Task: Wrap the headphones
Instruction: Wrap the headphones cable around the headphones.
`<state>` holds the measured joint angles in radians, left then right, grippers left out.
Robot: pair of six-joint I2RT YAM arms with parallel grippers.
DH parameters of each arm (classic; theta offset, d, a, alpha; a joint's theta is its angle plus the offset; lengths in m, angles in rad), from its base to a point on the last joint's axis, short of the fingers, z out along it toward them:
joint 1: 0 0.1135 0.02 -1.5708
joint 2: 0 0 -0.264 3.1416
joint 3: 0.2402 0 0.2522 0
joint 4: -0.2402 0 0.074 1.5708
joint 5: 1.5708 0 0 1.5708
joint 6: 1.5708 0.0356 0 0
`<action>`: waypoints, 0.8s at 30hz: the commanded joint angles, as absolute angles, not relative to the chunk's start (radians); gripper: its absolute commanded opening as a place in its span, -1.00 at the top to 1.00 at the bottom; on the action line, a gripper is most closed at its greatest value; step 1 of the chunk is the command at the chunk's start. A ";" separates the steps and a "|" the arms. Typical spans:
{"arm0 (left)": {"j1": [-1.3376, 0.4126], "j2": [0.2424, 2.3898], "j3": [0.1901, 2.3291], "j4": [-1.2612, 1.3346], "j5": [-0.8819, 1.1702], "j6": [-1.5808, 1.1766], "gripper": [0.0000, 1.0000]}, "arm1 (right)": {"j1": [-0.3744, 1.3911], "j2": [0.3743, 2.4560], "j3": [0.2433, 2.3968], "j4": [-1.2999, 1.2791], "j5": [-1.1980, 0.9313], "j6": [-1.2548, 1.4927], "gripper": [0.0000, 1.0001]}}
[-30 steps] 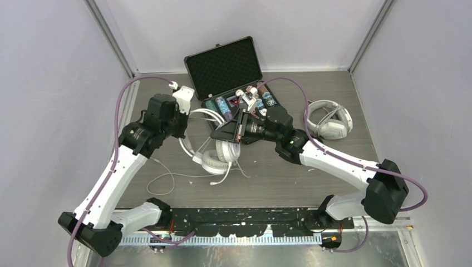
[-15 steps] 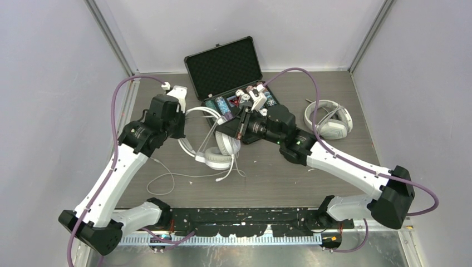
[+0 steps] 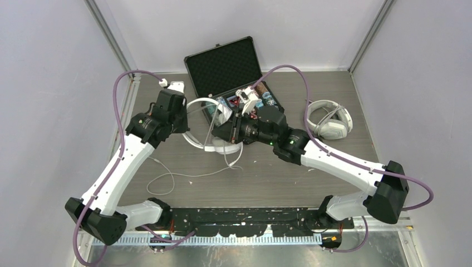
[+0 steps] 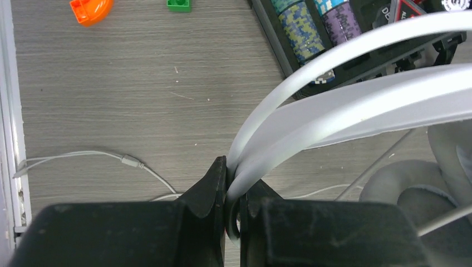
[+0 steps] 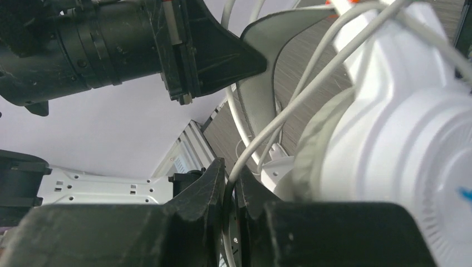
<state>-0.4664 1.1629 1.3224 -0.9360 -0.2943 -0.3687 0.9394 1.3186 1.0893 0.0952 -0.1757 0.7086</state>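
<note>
Headphones (image 3: pixel 221 148), the white round-cup pair, hang above the table (image 3: pixel 278 178), just in front of the open case (image 3: pixel 222 67). My left gripper (image 4: pixel 235 178) is clamped tight on the headband (image 4: pixel 362 105). The right gripper (image 5: pixel 229 179) is pinched narrow on the cord (image 5: pixel 289 107), right beside an ear cup (image 5: pixel 412 150). The rest of the cord trails loose down onto the table.

Risks as I read them:
- The thin cord could slide out of the right pinch if I pull a loop taut.
- The left grip sits on one spot of the band, so the cups may swing and twist it free.
- The grippers sit very close, so a wrapping move could knock them together.
- The slack could snag on the case edge or the chips (image 4: pixel 300 28) inside.
</note>
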 commanded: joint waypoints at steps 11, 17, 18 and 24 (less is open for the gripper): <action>-0.457 1.095 1.326 -0.716 -0.205 -0.642 1.00 | 0.978 1.315 1.110 0.119 -0.055 0.458 0.64; -0.455 1.084 1.336 -0.686 -0.182 -0.732 1.00 | 1.029 1.286 1.088 0.137 0.032 0.329 0.58; -0.456 1.079 1.336 -0.682 -0.178 -0.745 1.00 | 1.044 1.279 1.073 0.154 0.053 0.295 0.57; -0.456 1.054 1.335 -0.657 -0.162 -0.813 1.00 | 1.097 1.241 0.977 0.273 0.116 0.133 0.54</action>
<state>-0.4580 1.1114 1.3067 -0.8021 -0.2043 -0.7002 1.0729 1.2850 1.0103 0.1516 0.0387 0.2848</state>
